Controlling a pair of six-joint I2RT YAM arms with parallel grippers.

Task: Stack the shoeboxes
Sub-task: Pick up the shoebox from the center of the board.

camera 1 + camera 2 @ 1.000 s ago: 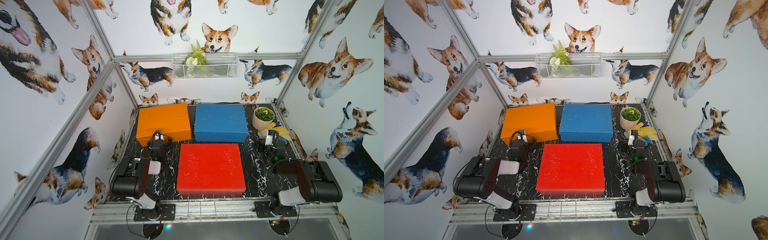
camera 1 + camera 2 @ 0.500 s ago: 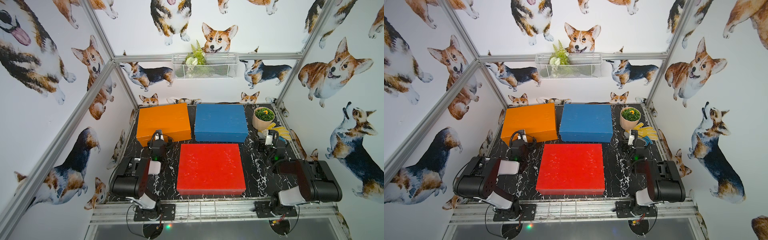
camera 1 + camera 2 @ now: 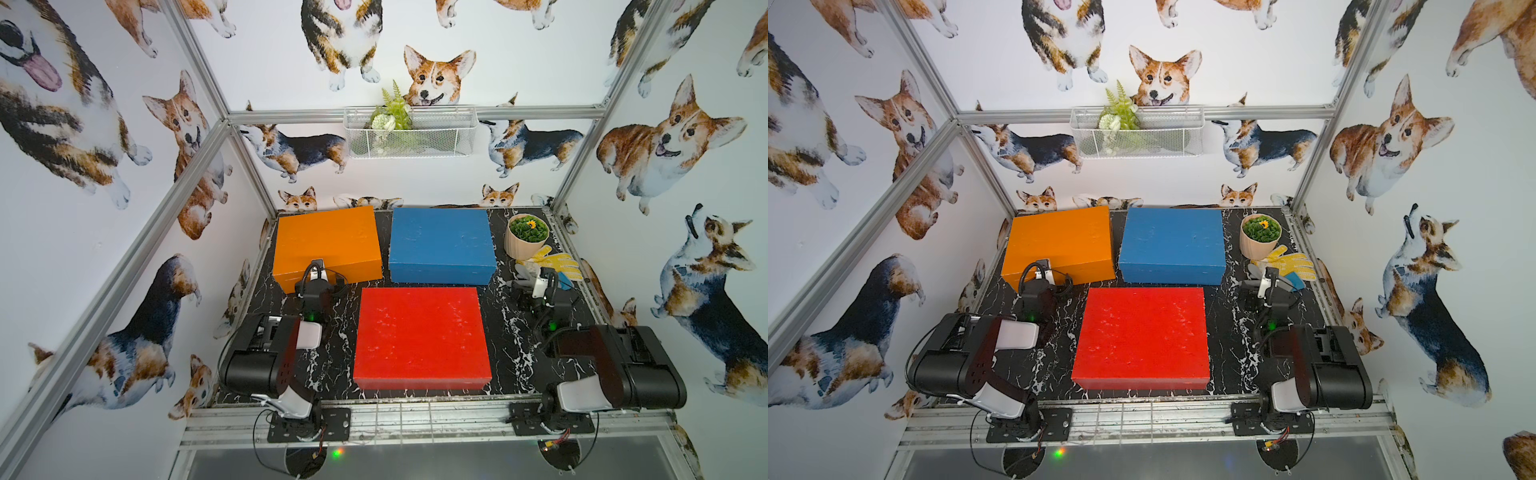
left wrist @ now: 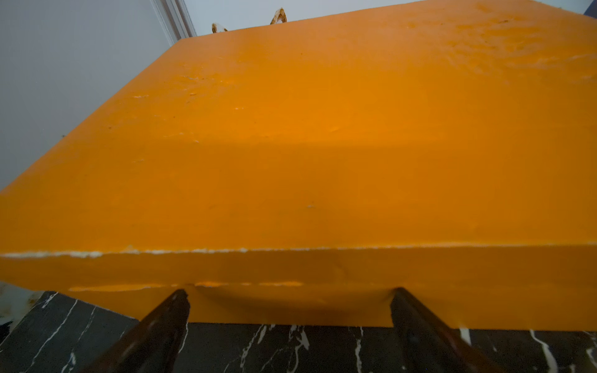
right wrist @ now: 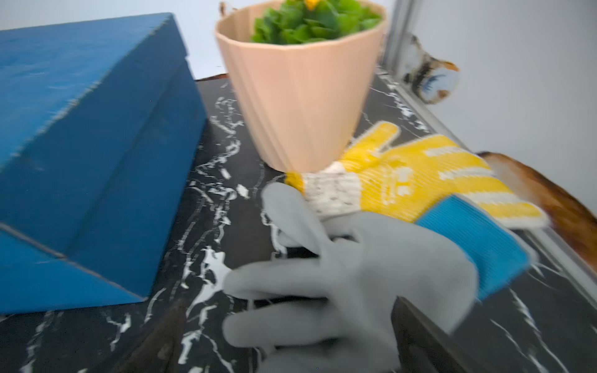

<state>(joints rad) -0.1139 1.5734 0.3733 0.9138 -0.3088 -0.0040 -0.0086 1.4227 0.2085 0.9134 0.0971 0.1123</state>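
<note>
A: While the shoeboxes (image 3: 1142, 336) lie unstacked on the table (image 3: 332, 365), where is each?

B: Red box (image 3: 419, 336) at lower centre in both top views, orange box (image 3: 328, 243) to its upper left, blue box (image 3: 440, 241) to its upper right.

A: The arms?

B: Left arm (image 3: 266, 357) and right arm (image 3: 615, 370) fold low at the bottom corners. Left gripper (image 4: 287, 297) faces the orange box's front wall, jaws wide, empty. Right gripper (image 5: 287, 306), equally spread and empty, hangs over a grey glove (image 5: 339, 284) near a yellow glove (image 5: 420, 181) and plant pot (image 5: 300, 97).

The left hand (image 4: 289, 290), spread wide, faces the orange shoebox (image 4: 307, 161) on a marbled table (image 4: 48, 339).
</note>
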